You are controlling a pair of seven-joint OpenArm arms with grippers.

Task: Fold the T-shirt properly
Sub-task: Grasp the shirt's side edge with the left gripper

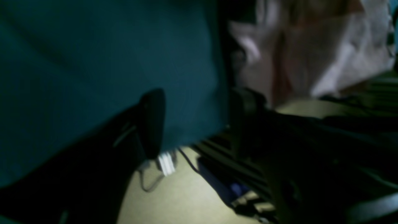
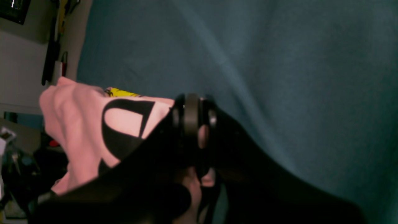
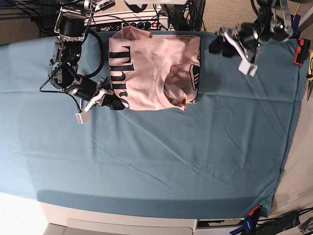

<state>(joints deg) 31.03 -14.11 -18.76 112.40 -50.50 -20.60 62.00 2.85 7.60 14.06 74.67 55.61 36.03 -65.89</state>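
The pale pink T-shirt [image 3: 151, 68] lies partly folded at the table's far middle, with black lettering along its left edge and the neck opening facing up. My right gripper [image 3: 116, 103] is at the shirt's near left corner. In the right wrist view the right gripper [image 2: 194, 109] is shut on the T-shirt [image 2: 77, 124], pink cloth showing between its fingers. My left gripper [image 3: 215, 46] hovers open just off the shirt's right edge. The blurred left wrist view shows the left gripper [image 1: 199, 115] with only teal cloth between its fingers and the T-shirt [image 1: 311, 53] beyond.
A teal table cloth [image 3: 156, 161] covers the whole table. A power strip and cables [image 3: 142, 19] lie behind the far edge. An orange clamp [image 3: 298, 51] holds the cloth at the right edge, and another clamp [image 3: 252, 211] sits at the near right corner.
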